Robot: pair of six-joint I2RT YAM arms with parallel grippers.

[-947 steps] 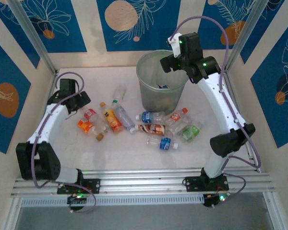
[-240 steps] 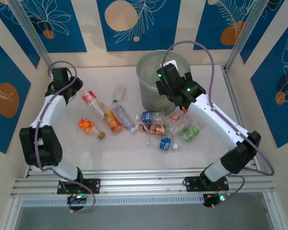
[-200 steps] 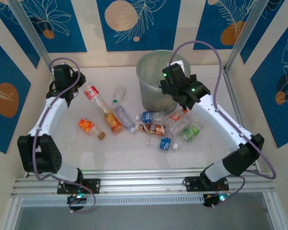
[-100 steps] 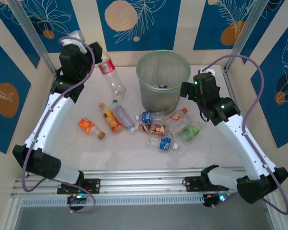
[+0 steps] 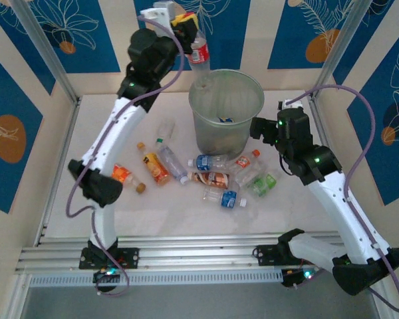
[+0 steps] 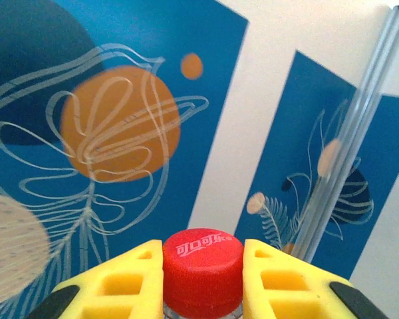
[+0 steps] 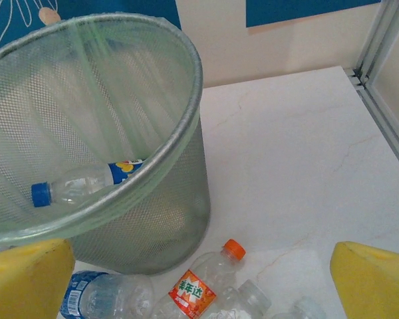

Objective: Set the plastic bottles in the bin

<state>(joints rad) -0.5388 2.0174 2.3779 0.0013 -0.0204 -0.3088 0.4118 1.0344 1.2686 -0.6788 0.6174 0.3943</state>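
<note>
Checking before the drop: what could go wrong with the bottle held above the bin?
The held bottle appears to hang over the left rim of the bin, not its middle; dropped here, it may clip the rim and bounce out. The left claw pinches only around the cap, so it could swing or slip.

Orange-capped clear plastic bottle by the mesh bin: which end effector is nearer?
Right. The right end effector hangs open close to the orange-capped bottle; the left end effector sits high beyond the bin.
</note>
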